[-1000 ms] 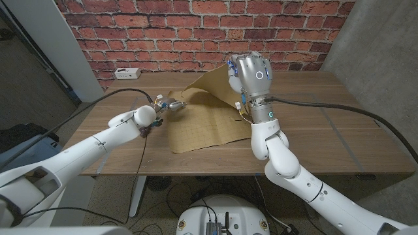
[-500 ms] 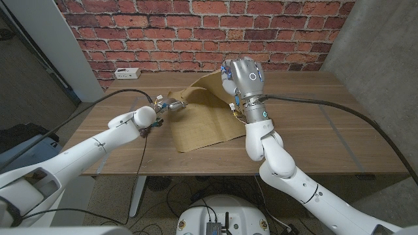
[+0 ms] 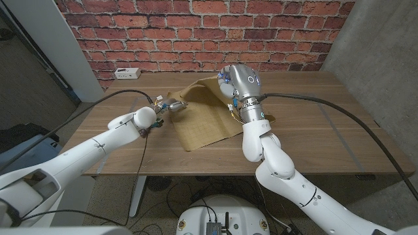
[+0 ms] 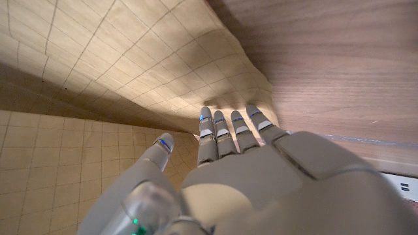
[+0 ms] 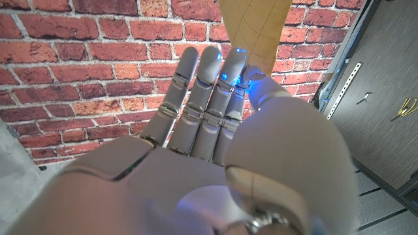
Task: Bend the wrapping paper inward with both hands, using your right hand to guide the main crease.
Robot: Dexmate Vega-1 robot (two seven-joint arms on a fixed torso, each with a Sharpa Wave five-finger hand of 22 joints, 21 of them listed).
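Head view: the brown paper (image 3: 202, 121) lies on the table (image 3: 326, 130), its far right part lifted by the raised right hand (image 3: 236, 81); the left hand (image 3: 171, 105) reaches low to its left edge.

Left wrist view: the left hand (image 4: 222, 170) has its fingers (image 4: 225, 127) straight and close together, tips against the paper (image 4: 117, 72); it grips nothing.

Right wrist view: the right hand (image 5: 215, 130), fingers upright, pinches the paper (image 5: 258, 29) with its thumb before the brick wall (image 5: 78, 59).

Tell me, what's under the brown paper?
The wrapping paper lies on the wooden table. The right hand lifts its far corner, and the left hand touches its left edge. Anything beneath the flat part is covered, so I cannot tell.
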